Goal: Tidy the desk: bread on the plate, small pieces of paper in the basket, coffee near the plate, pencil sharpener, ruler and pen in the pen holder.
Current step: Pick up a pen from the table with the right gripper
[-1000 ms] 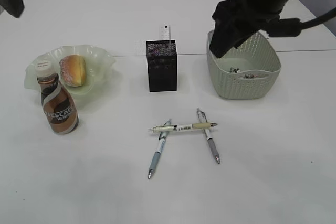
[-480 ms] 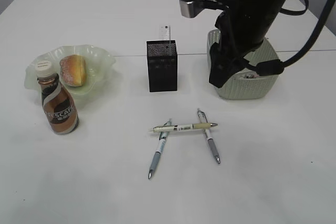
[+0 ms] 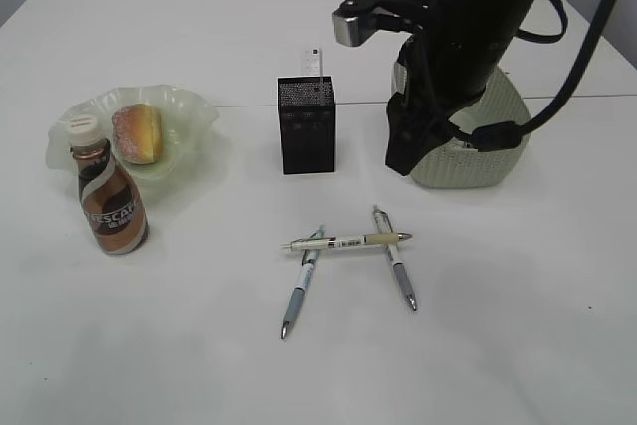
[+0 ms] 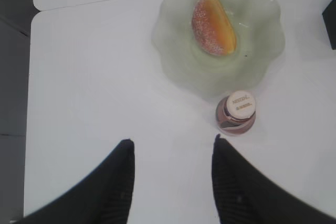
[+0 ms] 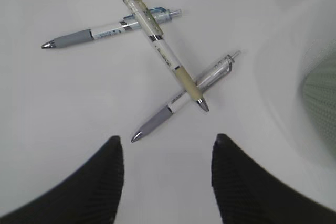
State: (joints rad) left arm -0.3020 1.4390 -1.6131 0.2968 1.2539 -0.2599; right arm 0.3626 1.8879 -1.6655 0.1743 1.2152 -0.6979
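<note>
A sugared bread roll (image 3: 137,132) lies on the pale green scalloped plate (image 3: 189,111). The brown coffee bottle (image 3: 107,198) stands upright just in front of the plate. A black mesh pen holder (image 3: 307,124) stands mid-worktop with a white ruler (image 3: 313,60) sticking out. Three pens (image 3: 345,241) lie crossed in front of it. The pale green woven basket (image 3: 503,146) sits to the right.

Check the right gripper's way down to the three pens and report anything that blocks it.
Nothing visible blocks it. The right gripper, open and empty, hangs over bare table just short of the three pens. The beige pen lies across the two grey-grip ones, so it would come up first.
</note>
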